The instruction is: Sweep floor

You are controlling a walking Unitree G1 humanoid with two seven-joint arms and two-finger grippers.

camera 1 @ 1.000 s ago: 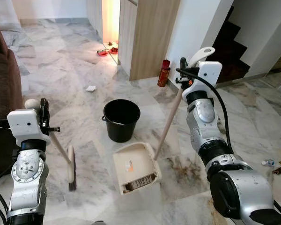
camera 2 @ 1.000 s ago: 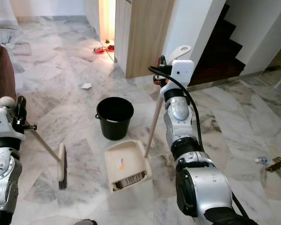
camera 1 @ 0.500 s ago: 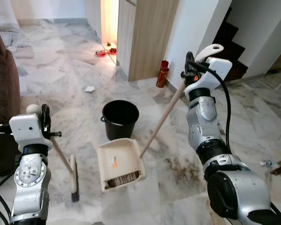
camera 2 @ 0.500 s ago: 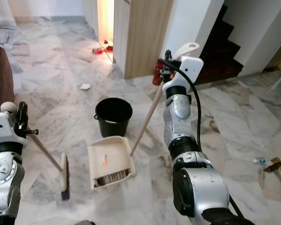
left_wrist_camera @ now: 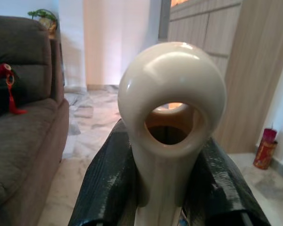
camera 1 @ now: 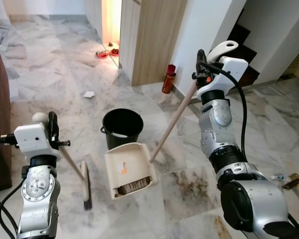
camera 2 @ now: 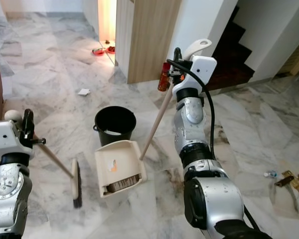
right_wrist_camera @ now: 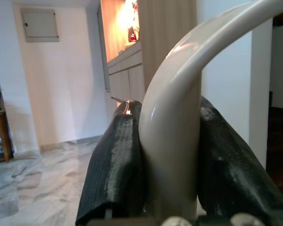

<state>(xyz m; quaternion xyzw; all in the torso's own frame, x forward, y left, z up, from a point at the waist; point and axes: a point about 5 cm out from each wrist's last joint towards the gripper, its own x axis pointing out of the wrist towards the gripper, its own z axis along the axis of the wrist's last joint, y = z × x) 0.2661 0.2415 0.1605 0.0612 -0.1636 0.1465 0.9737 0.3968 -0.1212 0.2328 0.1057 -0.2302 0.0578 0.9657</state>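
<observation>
Both sets of jaws are clamped tight: the right gripper (right_wrist_camera: 170, 155) on the cream looped handle of the long-handled beige plastic dustpan (camera 1: 128, 169), the left gripper (left_wrist_camera: 167, 183) on the ring-ended handle of the long-handled broom (camera 1: 85, 183). Over the last second the dustpan slid left and now sits just in front of the black plastic bucket (camera 1: 122, 128), so emptying looks close. Its pan is held tilted above the marble floor (camera 1: 65, 94), with dark debris at the back lip.

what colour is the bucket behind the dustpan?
Black. The bucket shows best in the left eye view, standing on the marble floor just beyond the cream dustpan.
</observation>
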